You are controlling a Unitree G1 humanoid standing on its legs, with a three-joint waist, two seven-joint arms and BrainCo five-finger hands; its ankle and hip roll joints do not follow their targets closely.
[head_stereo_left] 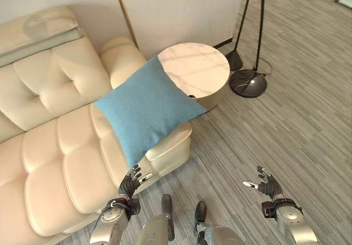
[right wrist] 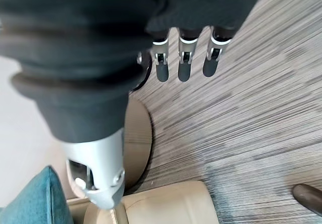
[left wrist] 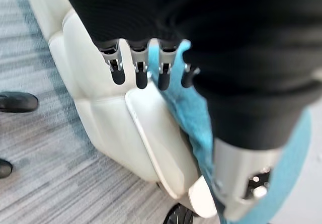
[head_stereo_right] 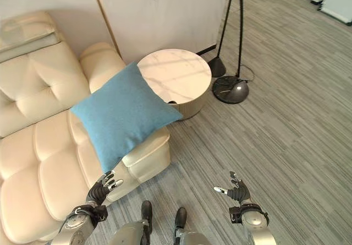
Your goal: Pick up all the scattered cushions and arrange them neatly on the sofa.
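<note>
A blue square cushion (head_stereo_left: pixel 146 108) leans tilted on the end of the cream tufted sofa (head_stereo_left: pixel 49 146), resting over the armrest (head_stereo_left: pixel 170 140) with one corner pointing down. My left hand (head_stereo_left: pixel 131 183) hovers open just below that corner, near the sofa's front edge, holding nothing. In the left wrist view the straight fingers (left wrist: pixel 138 70) point at the armrest and the cushion (left wrist: pixel 201 118). My right hand (head_stereo_left: pixel 267 183) hangs open over the grey floor to the right, well away from the cushion (right wrist: pixel 35 199).
A round marble-topped side table (head_stereo_left: pixel 193 69) stands behind the armrest. A black floor lamp base (head_stereo_left: pixel 247 83) and thin stand legs sit further right. A white wall panel rises behind. Grey striped carpet (head_stereo_left: pixel 297 129) spreads to the right.
</note>
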